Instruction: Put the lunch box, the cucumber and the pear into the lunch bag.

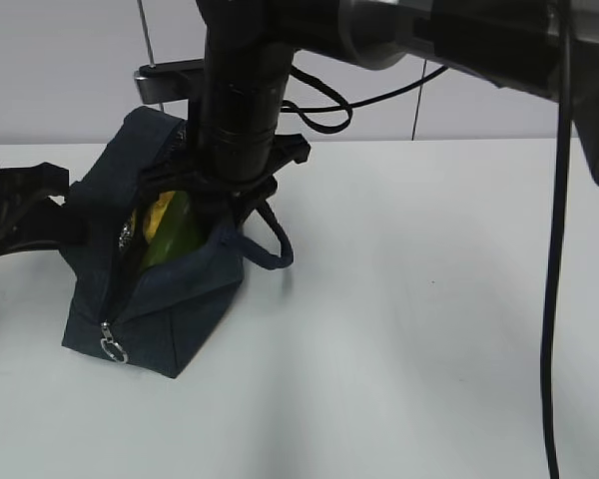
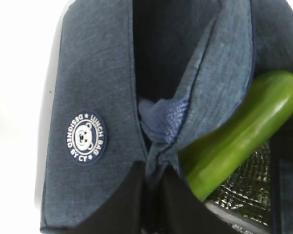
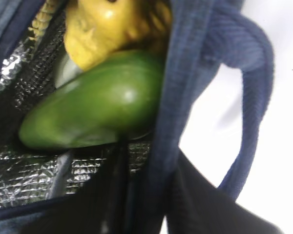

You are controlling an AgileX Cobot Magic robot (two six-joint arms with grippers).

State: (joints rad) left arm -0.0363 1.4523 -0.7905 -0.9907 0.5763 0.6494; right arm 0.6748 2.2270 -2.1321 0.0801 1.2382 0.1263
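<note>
- Now the cucumber (image 3: pixel 95 109) lies in the open bag (image 1: pixel 180 299), long axis slanting from 7 to 1 o'clock in the left wrist view, just below the pear (image 3: pixel 105 24).
- Right jaws plunge from 12 o'clock into the mouth, straddling the bag's wall; whether they grip anything I cannot tell.
- Left jaws, clenched, pinch the bag's edge at 9 o'clock.
- Lunch box: not discernible.

The bag (image 1: pixel 170 309) is matt, woven navy cloth with a ribbed handle (image 3: pixel 256 97), a shiny metal ring pull (image 1: pixel 114 350) and crinkled silver foil lining (image 3: pixel 19 180). A rubbery round badge (image 2: pixel 86 137) sits on its side. The cucumber (image 2: pixel 244 131) is smooth and glossy; the pear (image 3: pixel 107 29) waxy, lumpy. The tabletop (image 1: pixel 429 349) is smooth, matt white.
</note>
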